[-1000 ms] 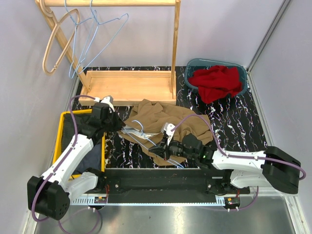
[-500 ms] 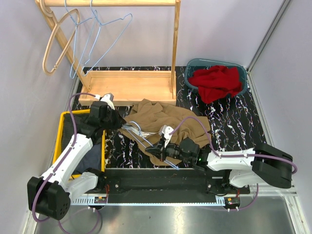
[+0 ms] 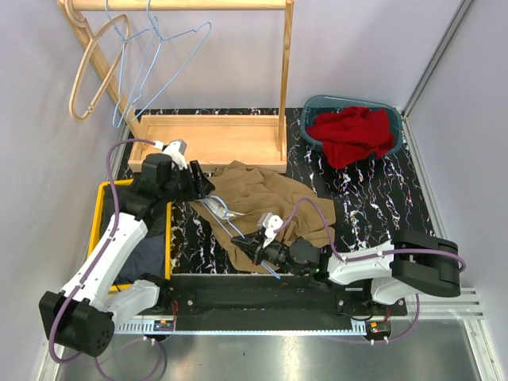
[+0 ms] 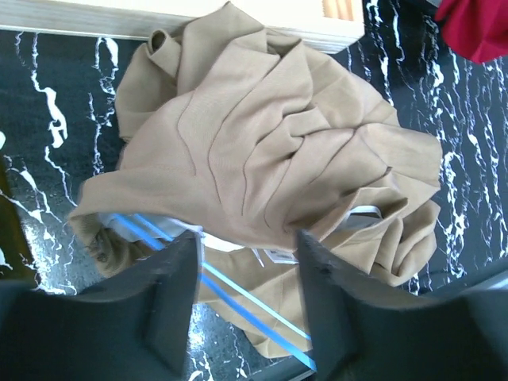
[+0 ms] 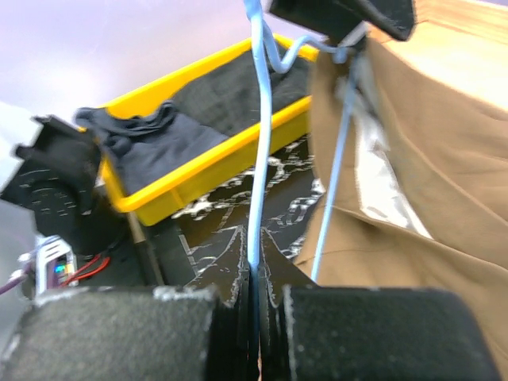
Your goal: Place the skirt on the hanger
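The skirt (image 3: 270, 194) lies crumpled on the table (image 3: 373, 206) against the rack base (image 3: 206, 139), the blue hanger (image 5: 255, 159) partly under its near edge. The right gripper (image 5: 254, 305) is clenched on the hanger's wire; the left gripper (image 4: 248, 305) (spread wide) hovers released over the skirt.

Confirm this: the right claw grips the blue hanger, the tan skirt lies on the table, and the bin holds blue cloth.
Wrong on one point: the cloth in the bin is red, not blue; the top view shows it. The right claw does grip the blue hanger, and the tan skirt lies on the table.
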### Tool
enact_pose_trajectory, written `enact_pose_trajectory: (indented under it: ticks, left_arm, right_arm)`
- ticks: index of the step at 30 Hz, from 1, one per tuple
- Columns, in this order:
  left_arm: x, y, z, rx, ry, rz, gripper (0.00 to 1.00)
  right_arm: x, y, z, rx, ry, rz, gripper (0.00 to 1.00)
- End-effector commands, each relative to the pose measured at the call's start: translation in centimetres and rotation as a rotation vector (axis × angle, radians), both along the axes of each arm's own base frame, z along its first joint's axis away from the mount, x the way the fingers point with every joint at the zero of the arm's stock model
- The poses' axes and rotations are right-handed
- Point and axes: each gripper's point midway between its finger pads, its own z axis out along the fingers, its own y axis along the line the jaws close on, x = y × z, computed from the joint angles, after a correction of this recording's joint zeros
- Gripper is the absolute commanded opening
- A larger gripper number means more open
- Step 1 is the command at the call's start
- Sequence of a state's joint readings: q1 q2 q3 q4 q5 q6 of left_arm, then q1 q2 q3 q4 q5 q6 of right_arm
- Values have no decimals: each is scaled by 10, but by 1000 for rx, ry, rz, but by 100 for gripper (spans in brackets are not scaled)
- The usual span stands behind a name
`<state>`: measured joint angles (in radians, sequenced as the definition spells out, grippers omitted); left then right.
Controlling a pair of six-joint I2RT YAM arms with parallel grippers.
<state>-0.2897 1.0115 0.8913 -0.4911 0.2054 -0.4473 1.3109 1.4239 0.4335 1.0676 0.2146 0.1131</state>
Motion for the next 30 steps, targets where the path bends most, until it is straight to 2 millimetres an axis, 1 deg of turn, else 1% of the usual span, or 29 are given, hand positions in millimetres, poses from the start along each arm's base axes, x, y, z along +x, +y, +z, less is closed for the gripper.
enact_pose_trajectory:
  ticks: [1,2,3,5,8,9,10,15,19,20,22,23,24,26,27,28,29,30]
  left_arm:
    - [-16,-18,20,-42,1,-110,64]
    - [-16,-15,20,-22,-4,-109,69]
    - [-16,-12,23,-11,-16,-102,71]
    - [-17,-5,22,35,-23,-95,73]
    - [-22,0,24,68,-24,-102,76]
    - [-23,1,24,71,-19,-105,76]
    - [-25,6,20,96,-2,-85,77]
    - [-23,20,11,165,24,-37,75]
    - [-21,20,7,189,54,-29,74]
    - [-24,19,3,202,75,-29,73]
    - [-22,24,-2,241,103,-3,73]
    - [-26,26,-7,262,136,6,73]
    - [-24,31,-12,297,153,33,73]
    - [-28,35,-18,336,186,47,73]
    - [-28,40,-20,367,190,70,73]
    - [-29,43,-22,382,196,80,73]
    - [-30,48,-23,399,208,101,73]
    - [-29,54,-22,422,199,129,72]
  right_arm:
    - [26,-16,49,145,-94,-171,0]
    - [27,-18,49,148,-94,-185,0]
    - [27,-19,49,146,-98,-189,0]
    - [28,-21,52,153,-103,-200,0]
    - [30,-22,55,159,-107,-210,0]
    - [29,-21,56,162,-107,-209,0]
    - [29,-19,56,161,-106,-207,0]
    - [31,-14,44,121,-95,-207,0]
    - [30,-5,40,102,-79,-187,0]
    - [30,-2,35,86,-77,-184,0]
    - [31,2,34,79,-77,-185,0]
    - [32,4,28,66,-73,-188,0]
    - [33,6,27,64,-73,-192,0]
    - [34,9,22,55,-73,-194,0]
    - [35,11,22,56,-74,-196,0]
    - [35,13,22,58,-76,-193,0]
    - [36,14,16,45,-74,-197,0]
    - [37,16,16,44,-73,-200,0]
